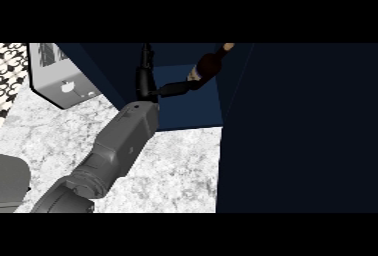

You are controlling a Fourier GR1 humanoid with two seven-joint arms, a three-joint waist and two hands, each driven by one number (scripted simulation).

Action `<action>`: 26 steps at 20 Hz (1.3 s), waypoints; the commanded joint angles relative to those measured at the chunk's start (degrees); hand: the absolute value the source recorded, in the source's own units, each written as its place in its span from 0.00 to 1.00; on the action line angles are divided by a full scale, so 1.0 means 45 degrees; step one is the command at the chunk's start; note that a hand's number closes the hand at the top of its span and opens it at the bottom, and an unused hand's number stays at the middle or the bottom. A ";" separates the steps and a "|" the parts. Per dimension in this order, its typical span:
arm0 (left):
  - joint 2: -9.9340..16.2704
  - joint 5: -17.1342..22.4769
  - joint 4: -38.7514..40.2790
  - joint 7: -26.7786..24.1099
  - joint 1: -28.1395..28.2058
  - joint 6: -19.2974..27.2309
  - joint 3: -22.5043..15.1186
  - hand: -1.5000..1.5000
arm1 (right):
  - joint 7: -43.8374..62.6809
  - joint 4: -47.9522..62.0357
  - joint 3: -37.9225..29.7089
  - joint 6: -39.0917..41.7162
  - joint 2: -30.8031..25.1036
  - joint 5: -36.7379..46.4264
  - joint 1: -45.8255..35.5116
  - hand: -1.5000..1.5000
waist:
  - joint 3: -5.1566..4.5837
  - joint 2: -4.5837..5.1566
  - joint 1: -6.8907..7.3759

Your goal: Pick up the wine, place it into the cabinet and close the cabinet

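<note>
The wine bottle [210, 63] is dark red with a tan top and leans tilted inside the open dark blue cabinet [193, 109], near its right side. My left hand [146, 82] is in the cabinet's opening, left of the bottle, at the end of a grey forearm that rises from the lower left. Its fingers [145, 60] point straight up and away from the bottle. Its thumb [176, 89] stretches right and reaches the bottle's lower end. The hand looks open, not curled round the bottle. My right hand does not show.
The cabinet's open door [299, 125] fills the right side as a tall dark panel. A light grey box-like appliance [63, 75] stands at the upper left on the speckled counter [177, 165]. A grey body part [11, 182] sits at the left edge.
</note>
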 commanded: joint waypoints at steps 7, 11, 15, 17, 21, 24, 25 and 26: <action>0.0377 -0.0209 0.0051 -0.0628 0.0333 -0.1043 0.0027 0.00 | 0.0067 -0.0736 0.0054 0.0140 -0.0026 -0.0709 0.0626 0.00 | -0.0036 0.0059 -0.0008; 0.0205 -0.0251 0.0004 -0.0302 0.0516 -0.1951 -0.0009 0.00 | 0.0854 -0.0750 -0.0235 -0.0197 -0.0232 -0.0790 -0.0236 0.00 | -0.0043 -0.0059 0.0354; -0.0020 -0.0244 0.0118 -0.0701 0.0839 -0.1940 -0.0076 0.00 | 0.0038 -0.0784 0.0563 0.0085 0.0169 -0.0262 0.0792 0.00 | -0.0037 -0.0065 0.0254; -0.0020 -0.0114 -0.0102 -0.0962 0.1164 -0.2378 -0.0252 0.00 | 0.0203 -0.0206 0.0028 -0.0342 0.0142 -0.0197 -0.0337 0.00 | -0.0038 -0.0133 0.0414; -0.0020 0.0645 -0.0291 -0.0671 0.0551 -0.2237 -0.0127 0.00 | 0.0083 -0.0854 0.1032 -0.0198 0.0196 0.0060 0.0779 0.00 | -0.0035 -0.0153 0.0084; -0.0019 0.1013 -0.0381 -0.0740 0.1102 -0.2893 -0.0456 0.00 | 0.0778 -0.0808 0.0318 -0.0449 -0.0019 -0.0297 -0.0028 0.00 | -0.0036 -0.0196 0.0206; -0.0019 0.1046 -0.0545 -0.0589 0.0800 -0.2475 -0.0538 0.00 | 0.0981 -0.0723 0.0375 -0.0782 0.0137 -0.0155 -0.0559 0.00 | -0.0036 -0.0221 0.0349; -0.0020 0.1231 -0.0578 -0.0761 0.1266 -0.3062 -0.0719 0.00 | 0.0277 -0.0508 0.0700 -0.0678 0.0193 -0.0025 0.0055 0.00 | -0.0032 -0.0222 0.0286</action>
